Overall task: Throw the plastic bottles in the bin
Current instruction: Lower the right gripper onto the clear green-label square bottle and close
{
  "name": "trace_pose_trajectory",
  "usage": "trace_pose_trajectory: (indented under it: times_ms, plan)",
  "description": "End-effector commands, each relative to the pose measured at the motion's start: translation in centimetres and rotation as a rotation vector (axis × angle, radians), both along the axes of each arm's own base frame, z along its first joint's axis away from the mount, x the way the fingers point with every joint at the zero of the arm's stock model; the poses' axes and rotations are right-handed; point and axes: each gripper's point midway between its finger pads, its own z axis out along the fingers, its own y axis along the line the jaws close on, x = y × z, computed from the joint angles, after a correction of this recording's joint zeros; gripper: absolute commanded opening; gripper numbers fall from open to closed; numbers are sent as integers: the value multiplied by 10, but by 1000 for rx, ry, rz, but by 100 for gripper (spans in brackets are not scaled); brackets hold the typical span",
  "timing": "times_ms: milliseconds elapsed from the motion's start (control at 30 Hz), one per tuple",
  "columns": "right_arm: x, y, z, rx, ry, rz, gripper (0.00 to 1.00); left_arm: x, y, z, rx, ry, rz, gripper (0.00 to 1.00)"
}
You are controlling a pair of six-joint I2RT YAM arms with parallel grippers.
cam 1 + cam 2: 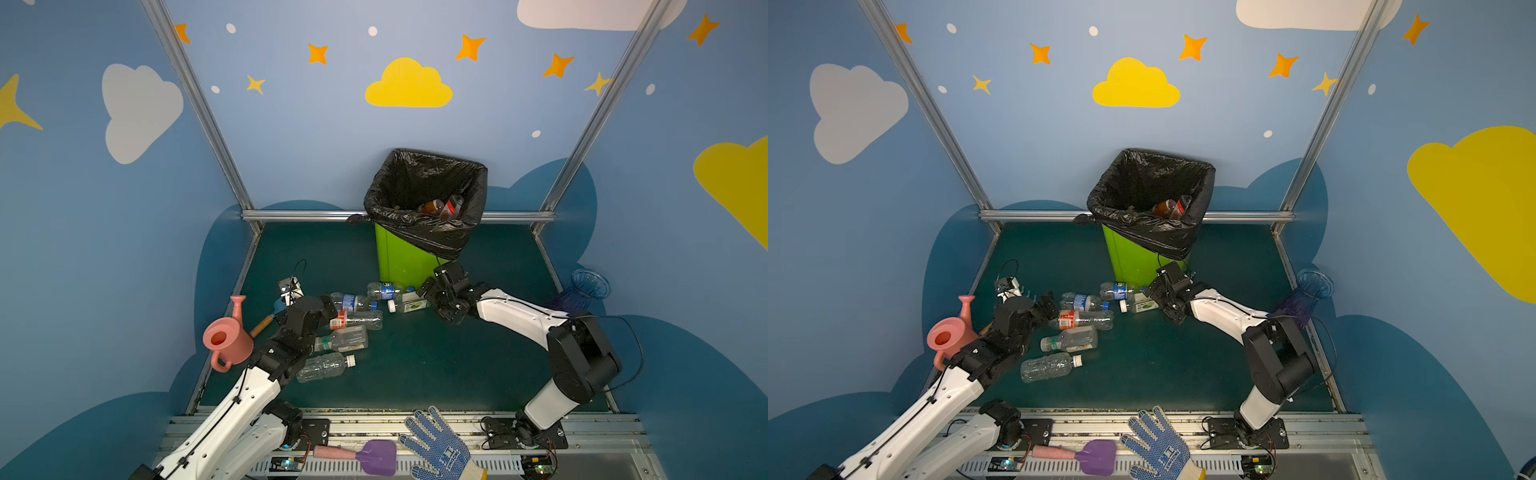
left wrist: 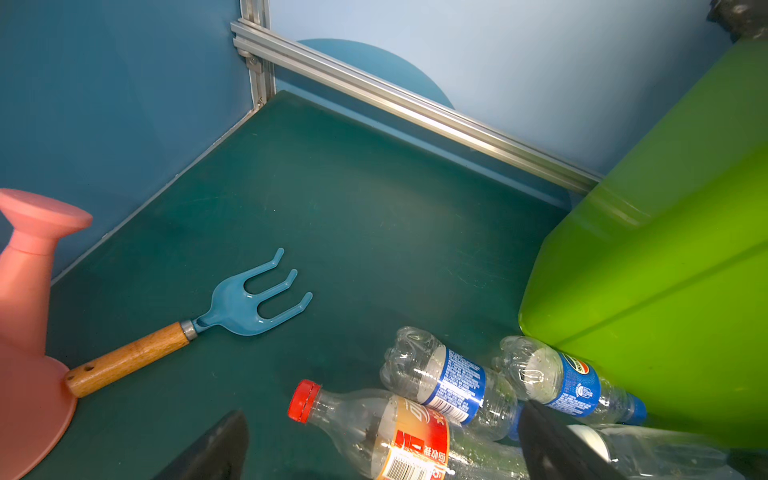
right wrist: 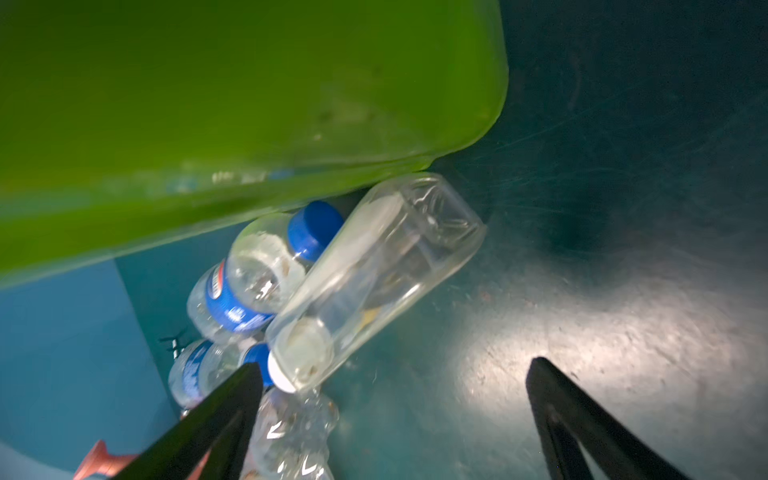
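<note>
Your left gripper (image 2: pixel 384 413) is spread wide and empty by the red-labelled bottle (image 2: pixel 399 440). Your right gripper (image 3: pixel 395 365) gapes empty beside the white-capped bottle (image 3: pixel 374 282). Six plastic bottles (image 1: pixel 349 338) lie near-left of the far bin (image 1: pixel 399 257), and two are inside.

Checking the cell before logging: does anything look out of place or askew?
Yes. A dotted work glove and a purple trowel lie on the metal rail in front, off the green mat. The black bag hangs unevenly over the bin, lower at its front.
</note>
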Motion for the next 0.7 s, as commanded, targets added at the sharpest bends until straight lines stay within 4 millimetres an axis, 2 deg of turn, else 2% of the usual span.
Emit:
trace_pose_trajectory:
  times_ms: [0, 267, 400, 467, 667]
  plan:
    - [0, -4, -9, -59, 47, -50, 98, -6, 6, -9, 8, 19, 17, 100]
    - [3, 4, -30, -121, 82, -12, 98, -8, 6, -13, 9, 25, 6, 100]
    - [-6, 0, -36, -145, 102, 37, 91, -8, 4, -17, 7, 38, -2, 100]
    - [-16, -9, -38, -175, 124, 49, 88, -7, 3, -18, 3, 39, -5, 100]
    - [-44, -44, -34, -212, 132, 37, 87, -6, 1, -22, -12, 40, -11, 100]
